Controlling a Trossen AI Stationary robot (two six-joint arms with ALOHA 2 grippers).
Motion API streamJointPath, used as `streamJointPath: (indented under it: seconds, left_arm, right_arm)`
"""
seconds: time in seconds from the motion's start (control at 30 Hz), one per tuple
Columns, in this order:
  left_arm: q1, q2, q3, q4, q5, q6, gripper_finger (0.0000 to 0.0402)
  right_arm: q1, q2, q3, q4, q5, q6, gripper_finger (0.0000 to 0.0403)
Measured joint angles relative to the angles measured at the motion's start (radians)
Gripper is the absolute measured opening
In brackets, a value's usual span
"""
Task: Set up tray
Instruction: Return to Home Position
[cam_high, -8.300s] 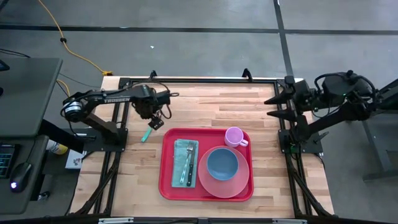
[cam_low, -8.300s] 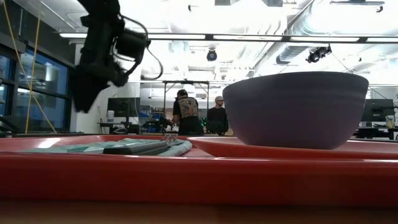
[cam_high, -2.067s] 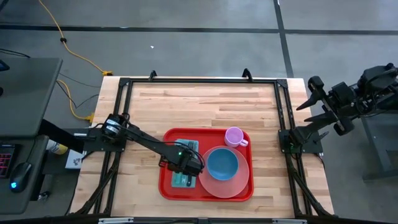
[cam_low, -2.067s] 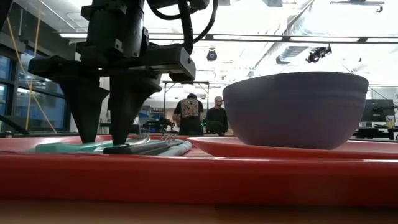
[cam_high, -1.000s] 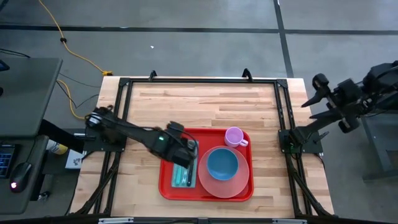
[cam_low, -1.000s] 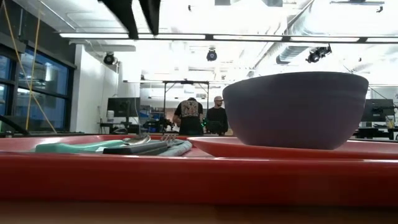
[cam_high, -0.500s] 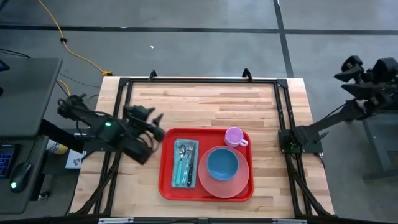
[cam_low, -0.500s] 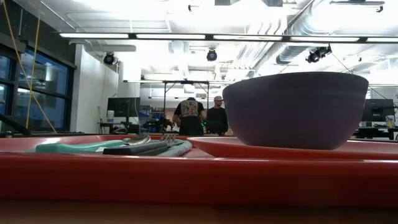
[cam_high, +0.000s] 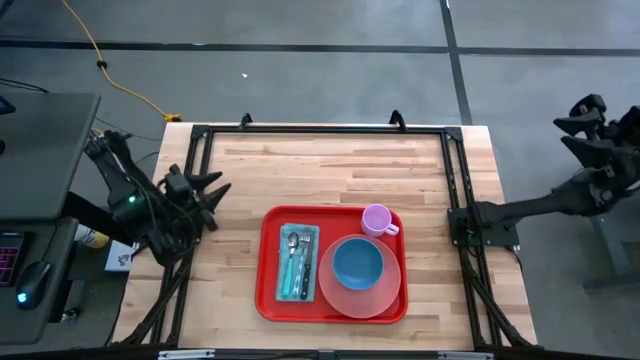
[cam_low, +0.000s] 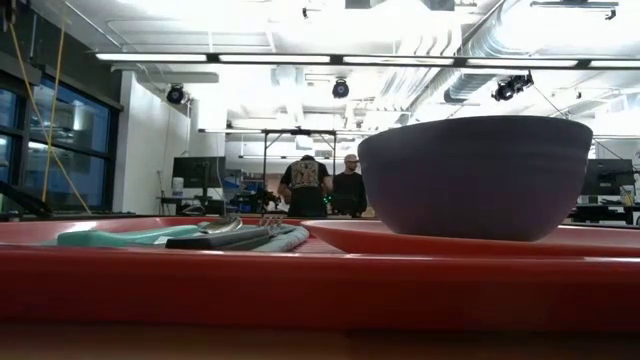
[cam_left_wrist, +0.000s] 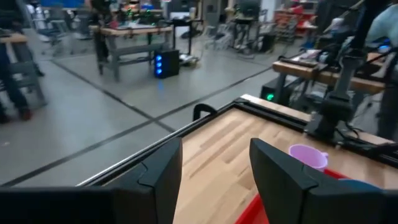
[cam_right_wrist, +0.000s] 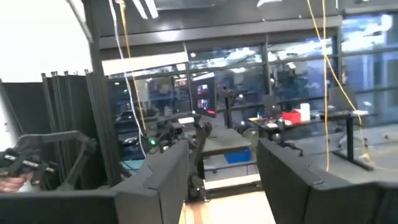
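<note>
Tray (cam_high: 268, 300) laid, left fingers (cam_left_wrist: 160, 177) and right fingers (cam_right_wrist: 158, 177) apart, empty, people (cam_low: 303, 186) only in low view

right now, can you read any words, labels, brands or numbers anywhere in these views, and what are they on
No text can be read in any view.
Tray, bowl, cup: no print visible.
White sheet off the table's left side: marks too small to read.
Back of a person's shirt in the low view: a print, too blurred to read.
</note>
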Motion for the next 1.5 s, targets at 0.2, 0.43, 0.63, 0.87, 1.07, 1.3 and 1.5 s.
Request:
streamJointPath:
  seconds: [0.2, 0.43, 0.63, 0.87, 1.07, 1.3, 1.5]
  left_arm:
    - [-0.081, -0.061, -0.150, 0.102, -0.013, -0.010, 0.0216]
    - [-0.137, -0.070, -0.369, 0.439, -0.070, -0.047, 0.0216]
    - [-0.126, -0.063, -0.453, 0.698, -0.030, 0.088, 0.0216]
    - [0.050, -0.034, -0.458, 1.118, 0.323, 0.682, 0.0216]
    - [0.348, 0.062, -0.455, 1.537, 0.800, 1.304, 0.0214]
    - [0.510, 0.076, -0.458, 1.427, 0.926, 1.368, 0.0176]
    - [0.513, -0.146, -0.564, 1.395, 0.816, 1.290, 0.0152]
  right_arm:
    - [-0.108, -0.031, -0.050, 0.148, -0.234, -0.031, 0.0170]
    - [-0.214, -0.262, -0.379, 0.413, -0.280, 0.013, 0.0170]
    - [-0.251, -0.403, -0.711, 0.732, -0.279, 0.129, 0.0170]
    - [-0.252, -0.339, -0.879, 0.834, -0.288, 0.179, 0.0170]
    - [-0.252, -0.338, -1.002, 1.044, -0.424, 0.187, 0.0170]
    - [-0.251, -0.349, -1.112, 1.049, -0.520, 0.185, 0.0170]
    - [-0.251, -0.376, -1.262, 1.279, -0.544, 0.230, 0.0170]
